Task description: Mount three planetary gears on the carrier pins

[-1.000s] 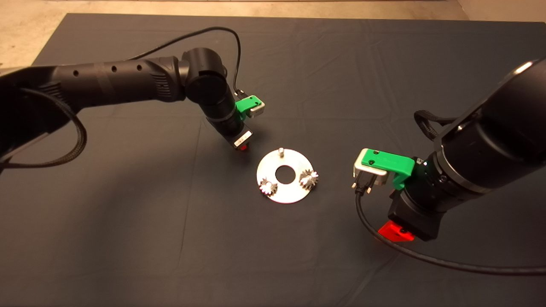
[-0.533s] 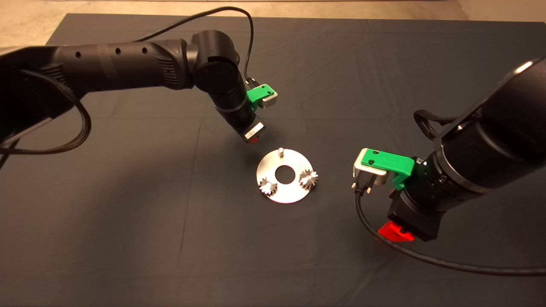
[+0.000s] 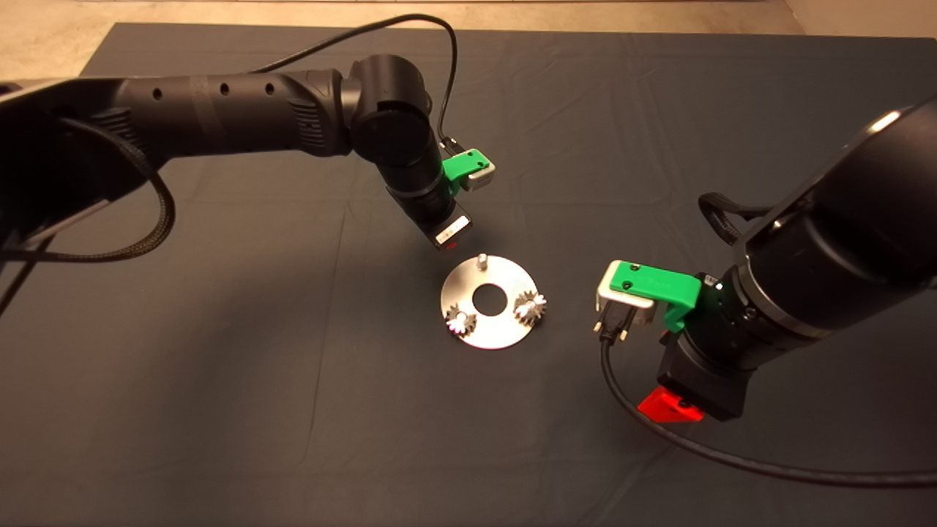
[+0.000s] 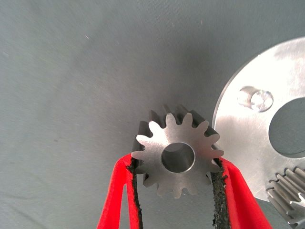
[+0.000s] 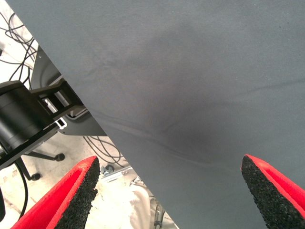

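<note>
A shiny silver disc (image 3: 489,322) with a large centre hole lies mid-mat. Two planetary gears (image 3: 460,320) (image 3: 529,307) sit on its near-left and near-right pins. The far carrier pin (image 3: 482,260) stands bare. My left gripper (image 3: 452,241) hovers just beyond and left of that pin. In the left wrist view it (image 4: 177,179) is shut on the third planetary gear (image 4: 177,153), held flat with its bore showing, beside the disc (image 4: 243,138) and the bare pin (image 4: 255,98). My right gripper (image 3: 670,405) waits to the right of the disc, its fingers (image 5: 78,188) wide apart and empty.
The dark mat (image 3: 219,366) covers the table. Its edge crosses the right wrist view, with floor, cables and a chair base (image 5: 43,129) beyond it. Pale floor (image 3: 44,44) shows past the mat's far left corner.
My left arm has moved right and slightly up, carrying the gear from left of the disc to just beside the bare far pin. The right arm has shifted a little to the left.
</note>
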Controlling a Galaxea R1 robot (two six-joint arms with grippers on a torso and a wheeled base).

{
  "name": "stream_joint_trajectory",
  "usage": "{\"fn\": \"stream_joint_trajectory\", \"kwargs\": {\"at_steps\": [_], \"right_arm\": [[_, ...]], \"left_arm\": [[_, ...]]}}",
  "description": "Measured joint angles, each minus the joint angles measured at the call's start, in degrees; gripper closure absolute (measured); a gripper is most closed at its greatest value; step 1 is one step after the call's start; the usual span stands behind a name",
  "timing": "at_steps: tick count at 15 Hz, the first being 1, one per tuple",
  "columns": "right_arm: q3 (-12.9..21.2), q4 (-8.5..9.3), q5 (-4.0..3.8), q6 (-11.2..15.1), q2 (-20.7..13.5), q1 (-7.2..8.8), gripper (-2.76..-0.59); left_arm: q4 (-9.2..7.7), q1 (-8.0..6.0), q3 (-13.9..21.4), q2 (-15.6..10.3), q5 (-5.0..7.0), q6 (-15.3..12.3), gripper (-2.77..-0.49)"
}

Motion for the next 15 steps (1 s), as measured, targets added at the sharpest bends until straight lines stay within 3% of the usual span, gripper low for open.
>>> {"fn": "stream_joint_trajectory", "kwargs": {"at_steps": [5,7,11,15], "right_arm": [[0.05,0.02,-0.07,0.00,0.33,-2.00,-2.20],[0.05,0.02,-0.02,0.00,0.49,-2.05,-2.20],[0.06,0.16,-0.09,0.00,0.50,-5.99,-2.20],[0.06,0.16,-0.20,0.00,0.50,-5.55,-2.20]], "left_arm": [[0.00,-1.06,0.00,0.33,0.63,-0.02,-0.60],[-0.02,-1.06,0.00,0.61,0.80,-0.05,-0.60],[-0.02,-1.09,0.00,1.23,0.90,-0.13,-0.60],[-0.02,-1.06,0.07,2.25,0.79,-1.43,-0.60]]}}
